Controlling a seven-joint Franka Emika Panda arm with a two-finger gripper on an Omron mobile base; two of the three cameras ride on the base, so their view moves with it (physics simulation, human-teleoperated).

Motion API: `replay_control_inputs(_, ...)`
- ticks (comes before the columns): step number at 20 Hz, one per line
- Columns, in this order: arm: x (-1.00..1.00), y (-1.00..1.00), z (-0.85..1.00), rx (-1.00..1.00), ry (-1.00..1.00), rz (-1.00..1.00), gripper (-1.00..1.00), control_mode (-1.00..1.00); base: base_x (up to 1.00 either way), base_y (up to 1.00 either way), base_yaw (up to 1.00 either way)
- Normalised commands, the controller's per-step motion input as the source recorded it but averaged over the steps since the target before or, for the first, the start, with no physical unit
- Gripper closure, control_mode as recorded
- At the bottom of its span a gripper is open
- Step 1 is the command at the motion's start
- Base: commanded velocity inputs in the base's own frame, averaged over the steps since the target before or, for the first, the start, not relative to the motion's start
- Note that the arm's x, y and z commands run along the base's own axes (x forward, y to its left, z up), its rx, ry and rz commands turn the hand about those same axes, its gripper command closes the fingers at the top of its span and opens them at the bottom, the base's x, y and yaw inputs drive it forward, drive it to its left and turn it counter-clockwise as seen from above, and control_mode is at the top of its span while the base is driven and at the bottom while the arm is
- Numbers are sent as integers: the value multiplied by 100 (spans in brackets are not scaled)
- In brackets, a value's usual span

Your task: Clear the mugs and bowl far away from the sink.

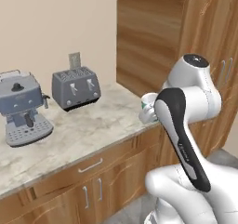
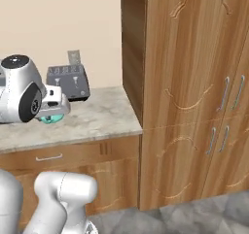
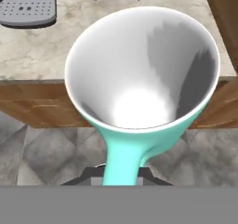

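Note:
A teal mug (image 3: 139,79) with a white inside hangs upright in the air, and my gripper (image 3: 122,174) is shut on its handle. In the right base view the mug (image 2: 50,118) hangs just under the hand (image 2: 54,102), above the front part of the marble counter (image 2: 97,116). From the left base view only the mug's pale rim (image 1: 148,102) peeks out from behind my forearm, near the counter's right end. The hand view looks down past the mug at the counter's front edge and the floor. The bowl and the sink are out of view.
A grey toaster (image 1: 76,87) stands at the back of the counter, a grey espresso machine (image 1: 22,108) to its left. A tall wooden cabinet (image 1: 153,37) walls off the counter's right end. Drawers and doors (image 1: 93,172) run below the counter.

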Motion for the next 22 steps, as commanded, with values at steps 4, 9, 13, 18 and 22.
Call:
replay_control_inputs(4,0,0,0,0,0,0,100,100,100,58,-2)
replay_control_inputs(9,0,0,0,0,0,0,100,100,100,22,0)
replay_control_inputs(13,25,0,-14,0,0,6,100,-100,75,0,13)
replay_control_inputs(18,91,0,-63,0,0,25,100,-100,0,0,0)
replay_control_inputs(22,31,1,-76,0,0,37,100,-100,0,0,0)
